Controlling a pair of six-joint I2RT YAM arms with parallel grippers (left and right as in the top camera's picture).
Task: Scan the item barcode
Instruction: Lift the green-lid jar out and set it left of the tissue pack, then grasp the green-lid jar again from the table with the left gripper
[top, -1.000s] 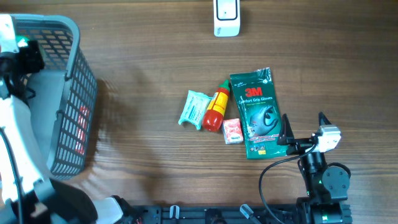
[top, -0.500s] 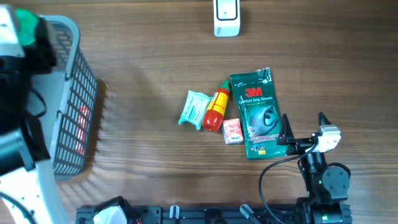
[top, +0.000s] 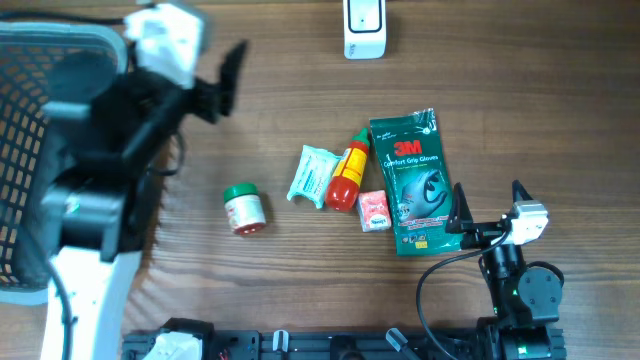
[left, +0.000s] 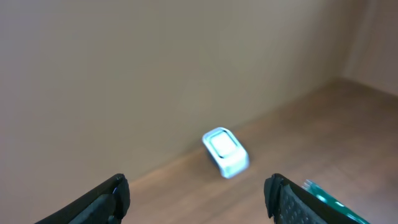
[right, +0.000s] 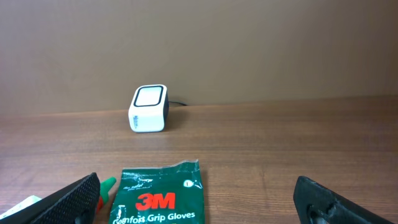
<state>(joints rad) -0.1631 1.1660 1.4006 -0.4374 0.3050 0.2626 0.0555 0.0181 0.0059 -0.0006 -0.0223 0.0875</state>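
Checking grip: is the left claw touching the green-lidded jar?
Apart. Overhead shows the jar lying on the table, clear wood between it and the left claw.

Small jar (top: 244, 211): green lid, white label, red toward the base; seemingly lying on its side, lid toward the far edge, left of centre on the wooden surface (top: 520, 110)

Barcode scanner (top: 363, 28): white rounded box, pale window, standing at the far edge, well apart from the jar

Wood table (top: 500, 120) w/ scanner (top: 363, 28), basket (top: 20, 150), green-lid jar (top: 244, 210), mint packet (top: 312, 174), red bottle (top: 347, 178), pink box (top: 374, 211), 3M gloves pkt (top: 415, 180)
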